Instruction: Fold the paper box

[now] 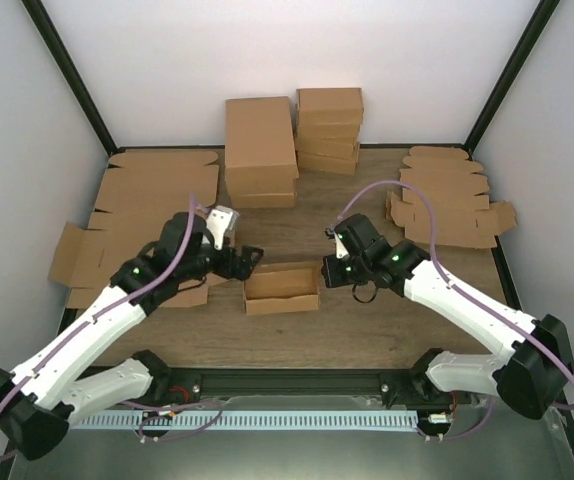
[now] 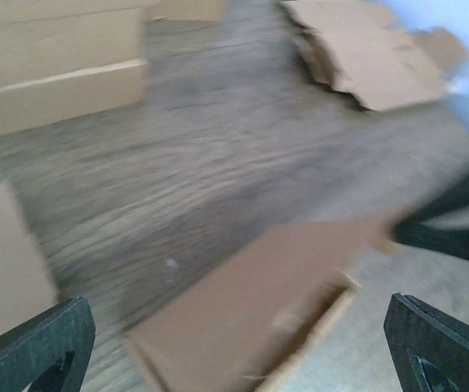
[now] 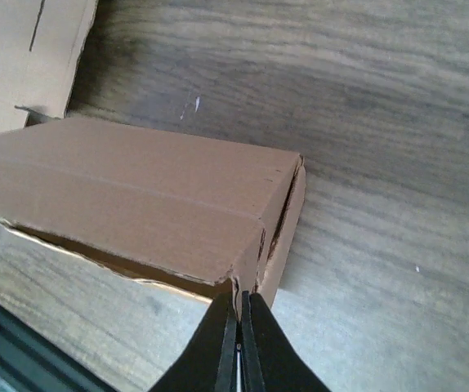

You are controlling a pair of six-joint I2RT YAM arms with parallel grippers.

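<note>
The paper box (image 1: 282, 290) is a small shallow brown carton, open at the top, at the middle of the wooden table (image 1: 367, 320). My right gripper (image 1: 329, 272) is at its right end. In the right wrist view the gripper (image 3: 240, 298) is shut on the box's (image 3: 136, 196) end wall at the near corner. My left gripper (image 1: 244, 260) hovers at the box's left end. In the blurred left wrist view its fingers (image 2: 42, 343) stand wide apart, open around nothing (image 2: 238, 331), with the box (image 2: 251, 318) lying below and between them.
Two stacks of larger brown boxes (image 1: 260, 150) (image 1: 329, 130) stand at the back. Flat cardboard blanks lie at the left (image 1: 117, 205) and at the back right (image 1: 447, 200). A black frame rail (image 1: 297, 382) runs along the near table edge.
</note>
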